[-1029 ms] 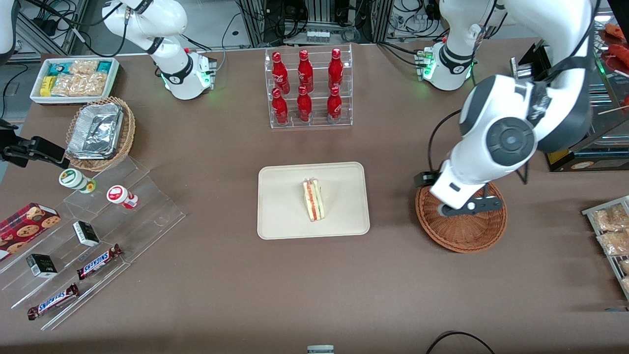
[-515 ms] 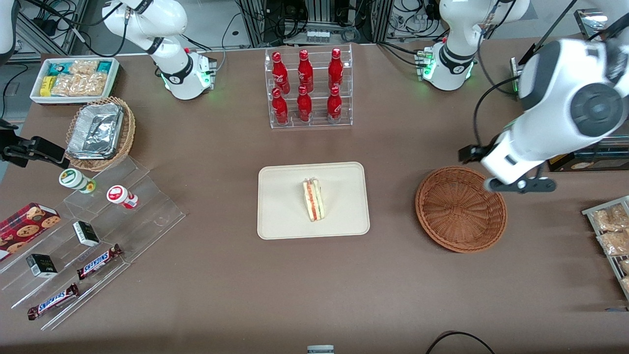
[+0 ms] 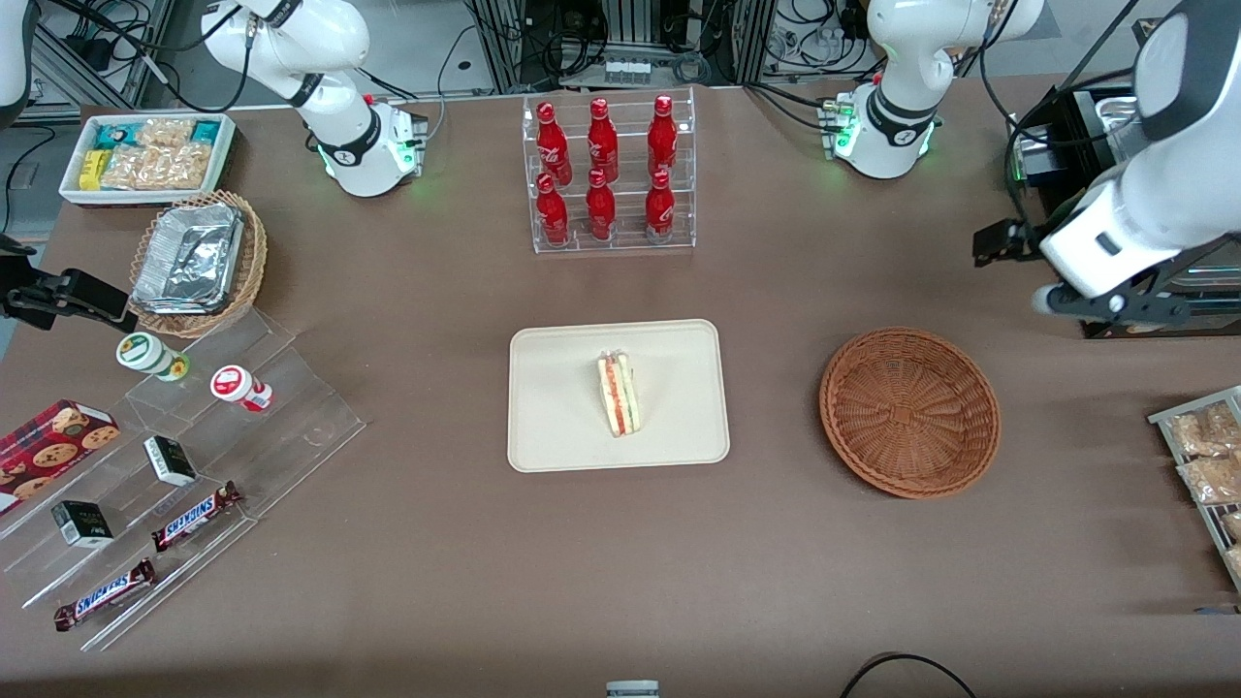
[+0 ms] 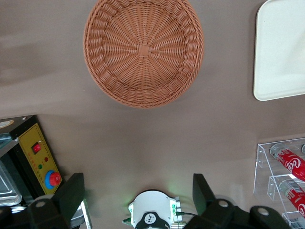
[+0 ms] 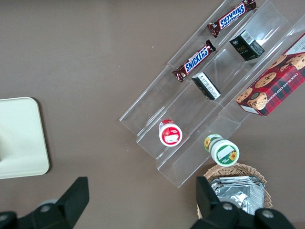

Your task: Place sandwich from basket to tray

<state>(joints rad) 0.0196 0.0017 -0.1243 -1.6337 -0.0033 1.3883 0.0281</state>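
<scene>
The small triangular sandwich (image 3: pixel 618 395) — pale bread in clear wrap, red and green filling along its edge — stands on the flat cream-beige tray (image 3: pixel 562 427) with rounded corners. Toward the working arm's end, the round reddish-brown woven wicker basket (image 3: pixel 909 412) sits empty on the matte brown table (image 3: pixel 436 562). The left arm's gripper (image 4: pixel 138 202) hangs high above the table, fingers (image 4: pixel 71 193) spread wide, holding nothing. Two chocolate bars (image 3: pixel 194 516) read "SNICKERS"; red bottles (image 3: pixel 601 170) fill a clear rack.
</scene>
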